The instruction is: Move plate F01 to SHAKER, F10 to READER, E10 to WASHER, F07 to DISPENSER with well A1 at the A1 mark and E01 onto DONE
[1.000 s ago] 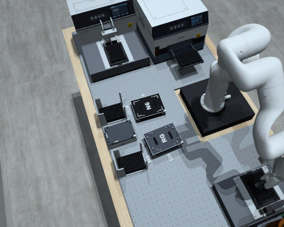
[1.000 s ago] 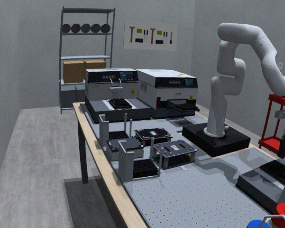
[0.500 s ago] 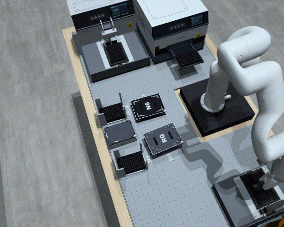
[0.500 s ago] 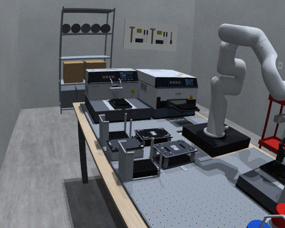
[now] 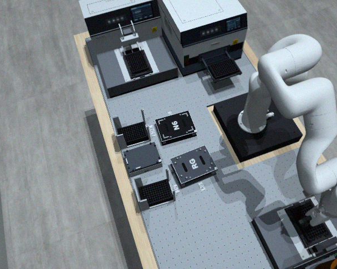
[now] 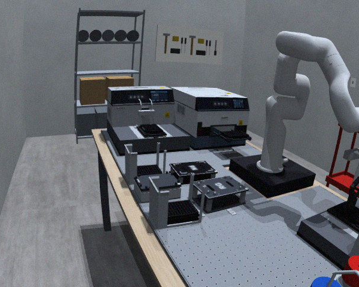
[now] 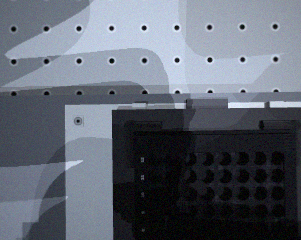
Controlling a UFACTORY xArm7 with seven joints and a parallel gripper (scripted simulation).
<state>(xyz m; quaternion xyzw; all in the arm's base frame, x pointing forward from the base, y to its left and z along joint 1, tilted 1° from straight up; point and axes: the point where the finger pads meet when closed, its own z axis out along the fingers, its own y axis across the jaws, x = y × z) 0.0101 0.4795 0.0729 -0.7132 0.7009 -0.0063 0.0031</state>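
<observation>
The white arm (image 5: 290, 75) reached to the near right corner of the deck (image 5: 203, 231), its gripper (image 5: 306, 221) spread fully open and holding nothing, poised over a black well plate (image 5: 316, 231) seated on a dark instrument (image 5: 267, 231); which label the plate carried could not be read. Other black plates sat on the rear left instrument (image 5: 138, 62), on the rear right instrument's tray (image 5: 223, 68) and in the two stack racks (image 5: 133, 133) (image 5: 156, 192); nests N6 (image 5: 175, 125) and RG (image 5: 194, 163) carried no plate.

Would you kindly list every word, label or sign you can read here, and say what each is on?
"N6": white, on the black nest.
"RG": white, on the grey nest.
Deck labels beside the racks and nests: too small to read.
Instrument screens and yellow stickers: blurred, unreadable.
Plate labels: none legible.
</observation>
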